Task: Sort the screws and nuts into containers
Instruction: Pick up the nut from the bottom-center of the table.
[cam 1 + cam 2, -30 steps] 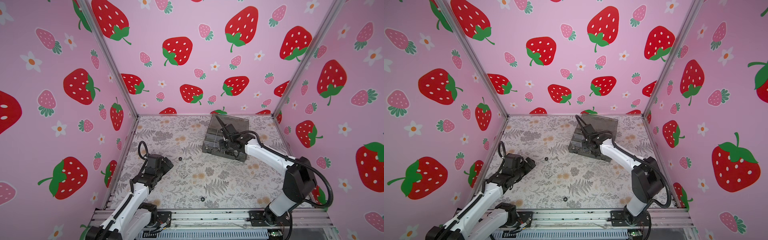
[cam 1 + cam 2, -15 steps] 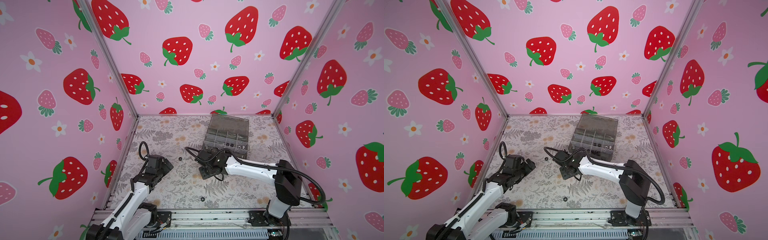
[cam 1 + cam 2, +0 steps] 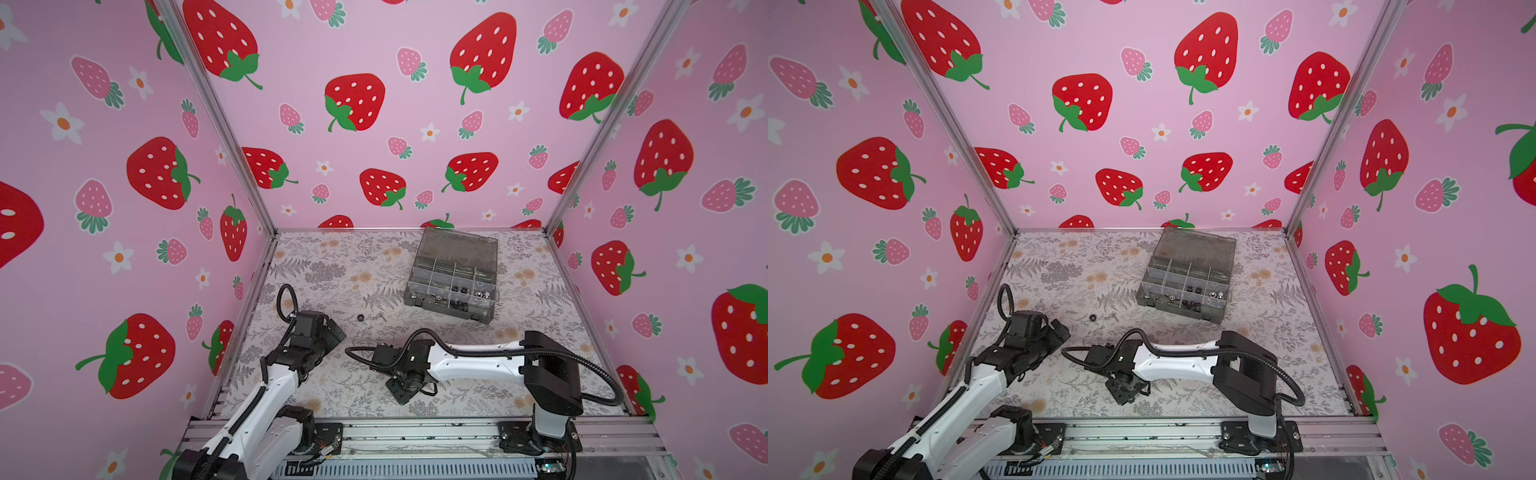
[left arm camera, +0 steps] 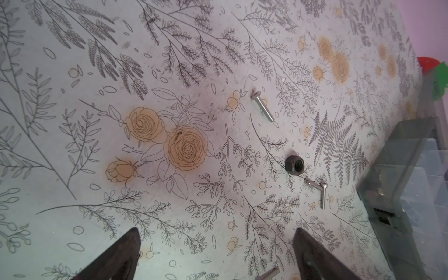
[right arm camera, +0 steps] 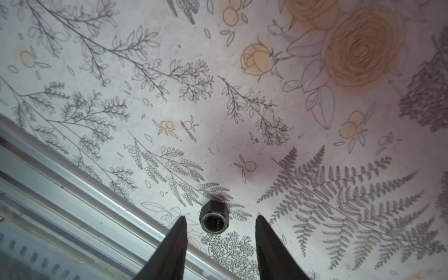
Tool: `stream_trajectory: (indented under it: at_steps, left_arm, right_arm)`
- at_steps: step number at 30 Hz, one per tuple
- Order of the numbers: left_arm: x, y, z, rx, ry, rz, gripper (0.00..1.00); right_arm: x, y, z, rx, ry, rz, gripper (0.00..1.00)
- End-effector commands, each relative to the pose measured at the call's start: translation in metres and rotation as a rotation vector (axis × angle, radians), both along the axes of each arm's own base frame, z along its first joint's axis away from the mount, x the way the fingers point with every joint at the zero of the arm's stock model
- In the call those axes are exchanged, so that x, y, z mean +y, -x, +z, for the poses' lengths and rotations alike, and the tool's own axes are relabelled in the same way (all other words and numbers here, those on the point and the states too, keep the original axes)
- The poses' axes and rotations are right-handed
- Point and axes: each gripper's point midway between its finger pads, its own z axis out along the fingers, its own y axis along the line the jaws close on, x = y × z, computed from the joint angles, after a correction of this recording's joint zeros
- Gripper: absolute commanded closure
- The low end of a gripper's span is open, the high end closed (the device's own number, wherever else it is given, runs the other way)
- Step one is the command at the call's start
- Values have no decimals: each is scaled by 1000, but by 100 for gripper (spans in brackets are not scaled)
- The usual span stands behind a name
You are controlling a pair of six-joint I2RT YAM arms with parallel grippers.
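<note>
The containers are compartments of a smoky grey organiser box point(image 3: 453, 282) point(image 3: 1187, 278) at the back right, lid open, with small hardware inside. My right gripper point(image 5: 220, 219) point(image 3: 403, 392) points down at the front of the mat and is open. A black hex nut point(image 5: 214, 217) lies on the mat level with its tips, touching neither finger. My left gripper point(image 4: 217, 232) point(image 3: 334, 332) is wide open and holds nothing. Ahead of it lie another black nut point(image 4: 294, 164) point(image 3: 360, 317) and three silver screws point(image 4: 263, 106) point(image 4: 317, 191). A fourth screw point(image 4: 268, 275) shows between the fingers.
The aluminium front rail point(image 5: 72, 194) point(image 3: 415, 432) runs close beside my right fingers. Pink strawberry walls enclose the floral mat point(image 3: 374, 266) on three sides. The box's near corner point(image 4: 400, 194) stands to one side of the loose screws.
My right arm has swung from the organiser box across the mat to the front edge and come down over the black nut there. The left arm has not moved.
</note>
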Motion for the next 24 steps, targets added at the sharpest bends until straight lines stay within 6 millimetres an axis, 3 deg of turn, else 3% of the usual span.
stream_trajectory:
  at_steps: [1, 6, 24]
  left_arm:
    - [5, -2, 10, -13, -11, 25, 1]
    - [6, 0, 10, -10, -13, 28, 1]
    - [10, 5, 9, -4, -17, 38, 1]
  right_arm:
    - [-8, 9, -9, 44, 32, 8, 52]
    - [-16, 13, -19, 63, 68, 17, 54]
    - [-17, 18, -41, 97, 110, 43, 64]
